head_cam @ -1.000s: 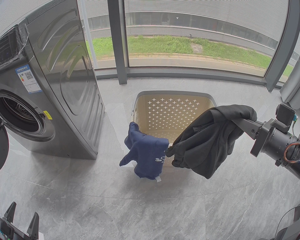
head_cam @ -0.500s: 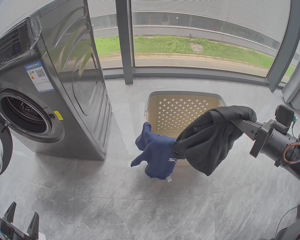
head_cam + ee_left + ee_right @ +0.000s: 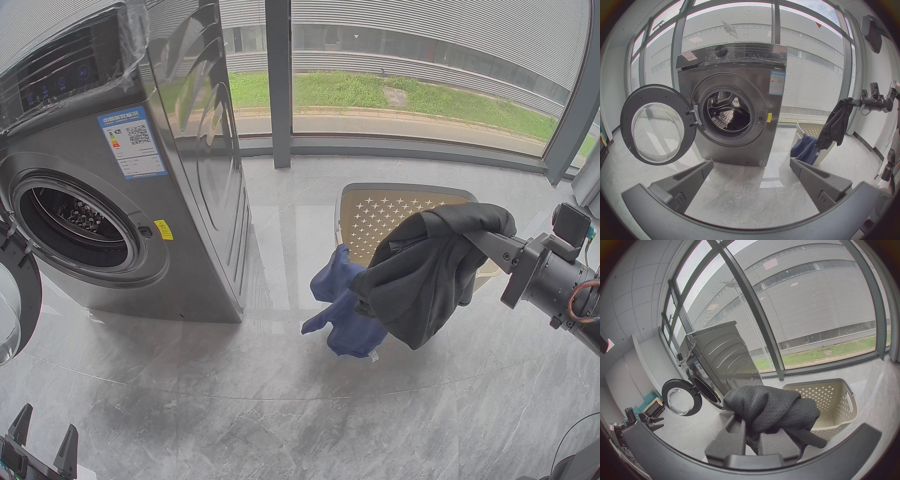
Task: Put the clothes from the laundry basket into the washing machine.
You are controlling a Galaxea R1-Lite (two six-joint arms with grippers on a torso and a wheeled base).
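Note:
My right gripper point(image 3: 484, 241) is shut on a dark grey garment point(image 3: 431, 275), which hangs in the air over the front of the beige laundry basket point(image 3: 400, 206). In the right wrist view the cloth point(image 3: 768, 408) bunches over the fingers point(image 3: 737, 440). A blue garment point(image 3: 344, 306) is draped over the basket's near rim and down toward the floor. To the left stands the grey washing machine point(image 3: 187, 125), its drum point(image 3: 75, 225) exposed and its round door point(image 3: 657, 125) swung wide. My left gripper point(image 3: 47, 425) is low at the near left, open and holding nothing.
Grey tiled floor point(image 3: 281, 406) stretches between the machine and the basket. Tall windows with a dark frame post point(image 3: 278, 81) close the far side. The open door point(image 3: 19, 306) juts out at the left edge.
The whole head view has swung toward the washing machine, so machine and basket sit farther right in the picture. My right gripper still holds the dark garment; the left gripper keeps its place only in the head view.

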